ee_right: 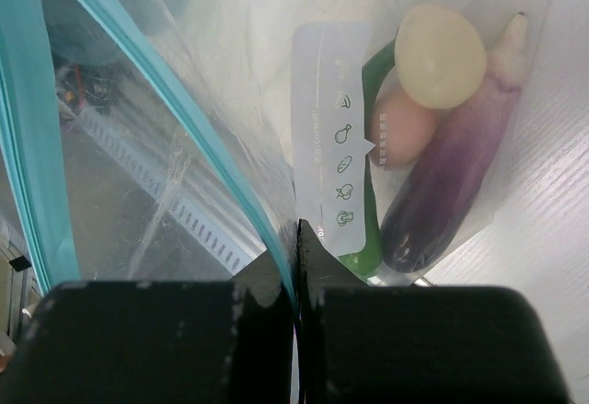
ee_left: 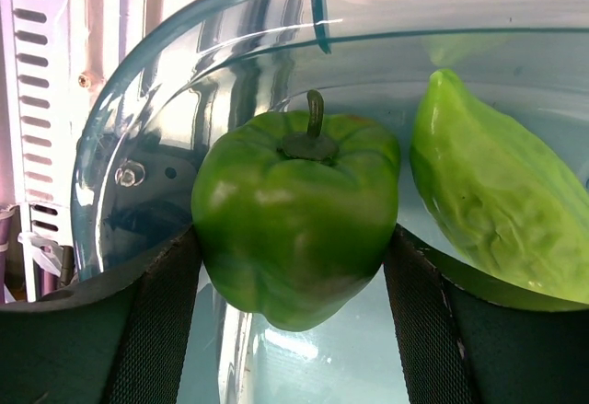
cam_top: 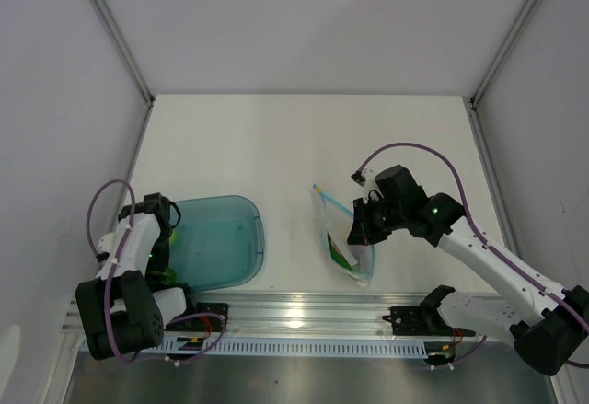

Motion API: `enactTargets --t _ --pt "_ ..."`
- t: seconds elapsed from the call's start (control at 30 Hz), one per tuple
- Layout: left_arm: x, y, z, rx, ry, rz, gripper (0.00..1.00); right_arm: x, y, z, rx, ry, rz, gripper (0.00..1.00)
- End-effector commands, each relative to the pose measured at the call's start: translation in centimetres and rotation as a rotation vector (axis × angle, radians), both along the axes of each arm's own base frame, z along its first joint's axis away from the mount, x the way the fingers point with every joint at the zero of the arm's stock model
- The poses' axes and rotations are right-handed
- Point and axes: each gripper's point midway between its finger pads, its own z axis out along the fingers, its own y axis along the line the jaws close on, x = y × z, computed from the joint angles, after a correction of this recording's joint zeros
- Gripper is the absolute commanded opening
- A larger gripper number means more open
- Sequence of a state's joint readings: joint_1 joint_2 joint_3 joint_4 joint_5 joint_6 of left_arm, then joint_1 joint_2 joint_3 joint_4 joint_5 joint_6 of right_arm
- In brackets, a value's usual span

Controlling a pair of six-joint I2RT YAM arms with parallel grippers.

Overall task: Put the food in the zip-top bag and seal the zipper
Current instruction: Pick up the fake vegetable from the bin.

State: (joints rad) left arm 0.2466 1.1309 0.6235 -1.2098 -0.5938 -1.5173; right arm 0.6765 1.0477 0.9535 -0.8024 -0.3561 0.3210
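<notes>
Left wrist: green pepper between the pads (touching both)

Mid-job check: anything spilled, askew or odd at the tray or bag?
Nothing stands out. The zip-top bag lies on the table, its mouth edge pinched in the right gripper jaws, with the eggplant and a pale round piece inside. The green pepper and long green vegetable sit in the teal tray; nothing spilled.

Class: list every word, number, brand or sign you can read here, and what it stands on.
Panel on the bag: one line of small print, too blurred to read.
Same panel: five small food pictures, no words.
Tray, pepper: no text.
</notes>
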Motion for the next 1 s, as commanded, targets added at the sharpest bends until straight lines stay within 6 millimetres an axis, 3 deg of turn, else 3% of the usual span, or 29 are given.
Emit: enactTargets --t 0.0,0.07,0.17,0.27,0.33,0.57,0.83,0.97 --pt "0.3 0.1 -0.1 -0.002 -0.028 -0.007 0.46 0.1 0.0 0.6 0.017 -0.015 -0.011 0.00" --pt "0.5 0.0 -0.1 -0.012 -0.031 -0.020 0.36 0.1 0.0 0.7 0.019 -0.014 -0.013 0.00" --pt "0.8 0.0 0.8 -0.015 -0.040 -0.021 0.32 0.1 0.0 0.7 0.020 -0.016 -0.015 0.00" --pt "1.3 -0.2 1.3 -0.036 -0.054 -0.056 0.16 0.1 0.1 0.6 0.022 -0.014 -0.016 0.00" --pt "1.8 -0.5 1.5 -0.051 -0.086 -0.068 0.11 0.2 0.2 0.6 0.023 -0.010 -0.015 0.00" --pt "3.3 -1.1 2.5 -0.078 -0.200 -0.164 0.01 0.2 0.2 0.6 0.030 -0.007 -0.019 0.00" --pt "4.6 -2.2 5.6 -0.092 -0.350 -0.220 0.01 0.1 0.4 0.6 0.037 -0.003 -0.022 0.00" --pt "6.6 -4.0 6.9 -0.145 -0.489 -0.323 0.00 0.2 0.4 0.7 0.037 -0.005 -0.026 0.00"
